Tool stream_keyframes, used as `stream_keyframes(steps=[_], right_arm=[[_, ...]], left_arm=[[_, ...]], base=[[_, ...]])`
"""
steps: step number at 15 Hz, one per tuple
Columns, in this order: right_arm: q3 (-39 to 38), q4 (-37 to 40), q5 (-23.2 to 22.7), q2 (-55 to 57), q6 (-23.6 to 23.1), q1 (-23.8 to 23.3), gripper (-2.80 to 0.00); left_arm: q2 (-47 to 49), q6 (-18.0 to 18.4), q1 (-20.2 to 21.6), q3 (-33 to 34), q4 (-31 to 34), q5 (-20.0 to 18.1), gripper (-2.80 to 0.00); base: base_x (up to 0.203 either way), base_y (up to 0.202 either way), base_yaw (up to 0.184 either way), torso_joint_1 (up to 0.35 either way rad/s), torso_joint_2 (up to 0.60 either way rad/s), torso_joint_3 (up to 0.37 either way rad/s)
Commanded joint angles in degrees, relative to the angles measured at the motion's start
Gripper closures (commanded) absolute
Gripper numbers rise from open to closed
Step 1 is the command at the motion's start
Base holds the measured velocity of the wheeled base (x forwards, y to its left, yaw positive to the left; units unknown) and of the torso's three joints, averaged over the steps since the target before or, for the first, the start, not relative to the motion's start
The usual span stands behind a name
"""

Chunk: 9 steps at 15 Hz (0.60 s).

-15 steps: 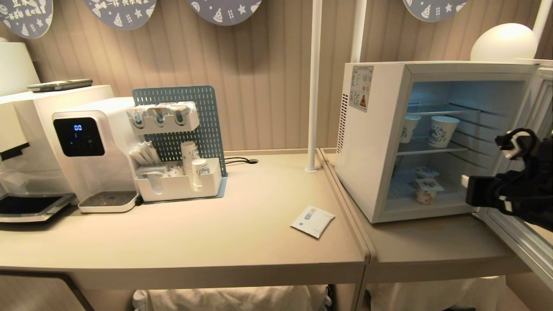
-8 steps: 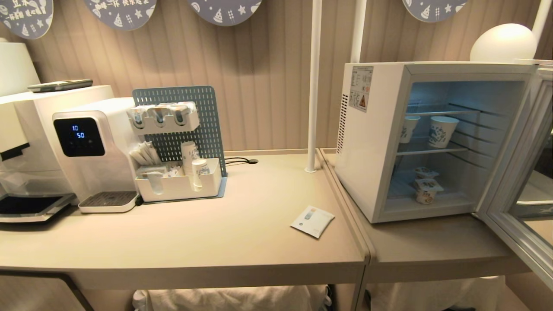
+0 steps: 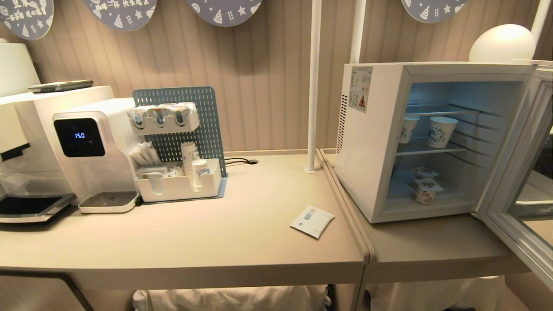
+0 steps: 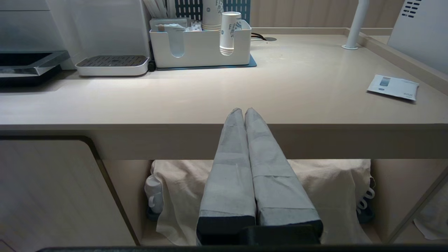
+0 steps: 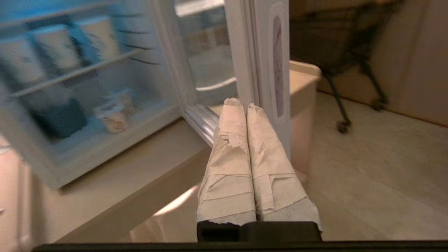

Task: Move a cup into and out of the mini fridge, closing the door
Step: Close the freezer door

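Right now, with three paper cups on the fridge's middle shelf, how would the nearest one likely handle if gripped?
The nearest paper cup looks thin-walled and apparently empty, so probably light and easily crushed. It tapers toward its base and stands on a wire shelf, so a nudge may tip it toward the next cup.

Two beige tables stand edge to edge. The left table [image 3: 194,242] carries a white water dispenser [image 3: 93,151] with its drip tray [image 3: 108,201], a blue pegboard organiser [image 3: 181,172] with a white caddy holding paper cups, a black cable grommet [image 3: 252,161], a white post [image 3: 313,86] on a round foot, and a flat white sachet [image 3: 312,221] near the seam. A larger white appliance [image 3: 26,142] stands beyond the dispenser.

The right table [image 3: 432,250] carries the mini fridge [image 3: 371,142], door [image 3: 518,181] swung open. Its middle wire shelf [image 3: 432,151] holds three paper cups [image 3: 441,131]; its floor holds two sealed tubs [image 3: 424,191].

Seen from the left wrist, the left table's front edge lies just past the fingertips. From the right wrist, the right table's corner lies beside the tool.
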<state>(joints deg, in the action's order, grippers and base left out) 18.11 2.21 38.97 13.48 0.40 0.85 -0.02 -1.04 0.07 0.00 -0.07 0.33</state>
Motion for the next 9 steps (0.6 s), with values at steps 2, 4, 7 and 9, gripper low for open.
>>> stream_keyframes(steps=[2, 4, 7, 9], right_arm=[[-9.1, -2.9, -7.0, -13.9, -2.1, -0.6, 0.00], [-17.4, -8.7, -16.2, -13.8, -4.5, -0.8, 0.00], [-15.5, 0.6, -30.5, -13.6, -5.7, -0.9, 0.00], [-14.6, 4.9, -40.1, -13.6, -6.0, -0.9, 0.00]], left_arm=[[0.0, 0.0, 0.0, 0.2, 0.0, 0.0, 0.00], [0.0, 0.0, 0.0, 0.1, 0.0, 0.0, 0.00], [0.0, 0.0, 0.0, 0.2, 0.0, 0.0, 0.00], [0.0, 0.0, 0.0, 0.2, 0.0, 0.0, 0.00]], base=[[0.000, 0.000, 0.000, 0.000, 0.00, 0.000], [0.000, 0.000, 0.000, 0.000, 0.00, 0.000], [0.000, 0.000, 0.000, 0.000, 0.00, 0.000], [0.000, 0.000, 0.000, 0.000, 0.00, 0.000]])
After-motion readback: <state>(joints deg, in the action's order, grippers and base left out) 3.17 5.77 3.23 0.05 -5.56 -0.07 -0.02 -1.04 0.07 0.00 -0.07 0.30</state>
